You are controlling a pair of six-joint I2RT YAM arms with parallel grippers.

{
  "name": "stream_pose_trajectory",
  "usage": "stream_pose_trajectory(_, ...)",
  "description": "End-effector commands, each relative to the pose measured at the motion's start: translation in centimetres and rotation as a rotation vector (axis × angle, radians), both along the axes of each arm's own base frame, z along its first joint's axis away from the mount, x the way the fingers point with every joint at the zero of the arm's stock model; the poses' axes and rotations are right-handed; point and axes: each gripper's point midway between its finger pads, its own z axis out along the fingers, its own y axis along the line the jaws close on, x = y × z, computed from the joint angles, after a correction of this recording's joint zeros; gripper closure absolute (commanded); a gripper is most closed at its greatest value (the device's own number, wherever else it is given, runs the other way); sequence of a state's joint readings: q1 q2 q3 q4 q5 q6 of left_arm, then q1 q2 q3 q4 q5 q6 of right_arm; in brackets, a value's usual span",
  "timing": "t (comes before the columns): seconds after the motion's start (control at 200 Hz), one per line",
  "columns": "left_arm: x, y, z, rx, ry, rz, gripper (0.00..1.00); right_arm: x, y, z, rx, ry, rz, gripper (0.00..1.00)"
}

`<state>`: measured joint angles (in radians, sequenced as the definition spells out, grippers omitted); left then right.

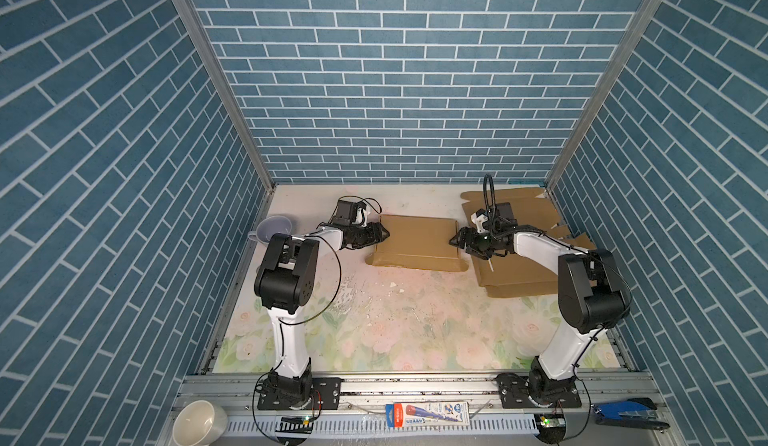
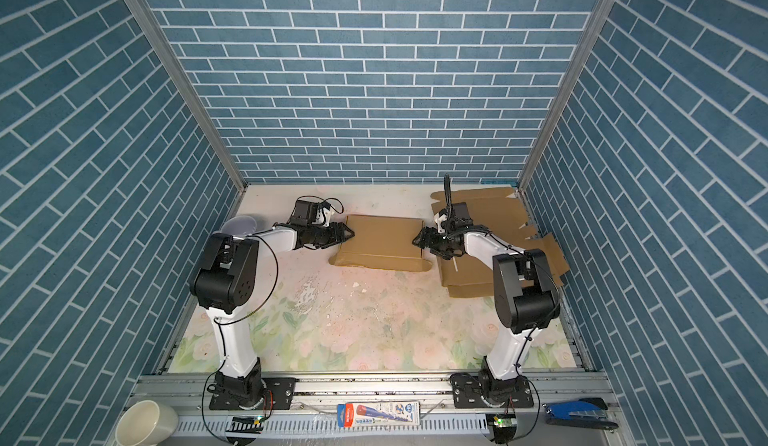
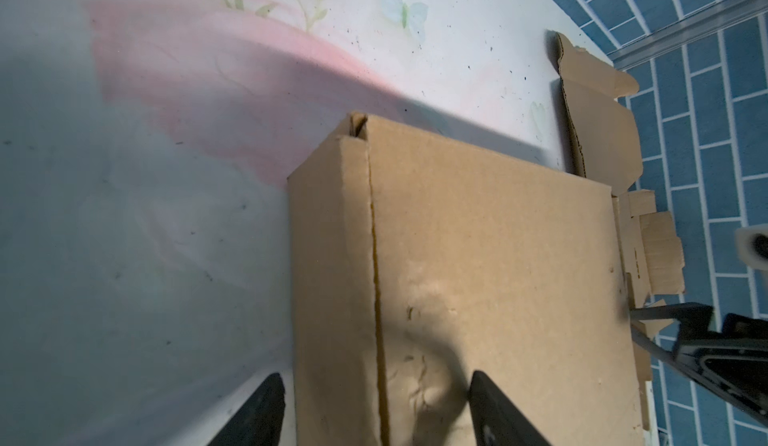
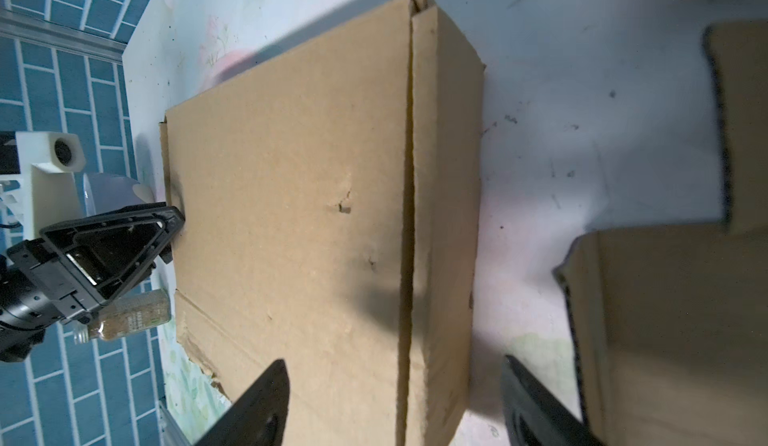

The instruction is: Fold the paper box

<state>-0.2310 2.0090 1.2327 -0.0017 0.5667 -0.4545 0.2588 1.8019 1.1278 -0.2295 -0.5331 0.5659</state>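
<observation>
**Left gripper (image 1: 384, 234), right gripper (image 1: 454, 240): jaws apart, nothing held**

We note one at each short end of the paper box (image 1: 415, 240), which lies low and closed toward the back of the worktop (image 1: 395, 319). We judge it light, fairly stiff card that slides and dents easily. Best taken by an end edge.

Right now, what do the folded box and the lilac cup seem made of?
Folded box: matte brown cardboard, probably corrugated; dents and a raw torn edge show. Lilac cup: smooth, faintly glossy, glazed ceramic or plastic; cannot tell which.
</observation>
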Motion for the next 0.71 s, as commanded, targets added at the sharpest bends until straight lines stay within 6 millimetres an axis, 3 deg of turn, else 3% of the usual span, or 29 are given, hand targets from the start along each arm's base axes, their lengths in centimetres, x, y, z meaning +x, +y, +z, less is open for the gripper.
stream_pose_trajectory(0.0,0.1,0.8,-1.3,-0.017,0.040,0.025,0.34,0.2,0.8,-0.4,0.070,0.047,-0.025,0.19)
stream_pose_trajectory(0.19,-0.7,1.7,-3.2,-0.019,0.102,0.034,0.45,-0.1,1.1,-1.7,0.103,0.097,-0.056,0.11)
stream_pose_trajectory(0.43,-1.9,3.8,-5.4,-0.006,0.203,0.057,0.58,-0.9,1.8,-1.5,0.186,0.116,-0.071,0.02)
stream_pose_trajectory(0.7,-2.8,5.2,-6.6,0.018,0.269,0.061,0.62,-2.3,2.2,-2.1,0.237,0.154,-0.064,0.01)
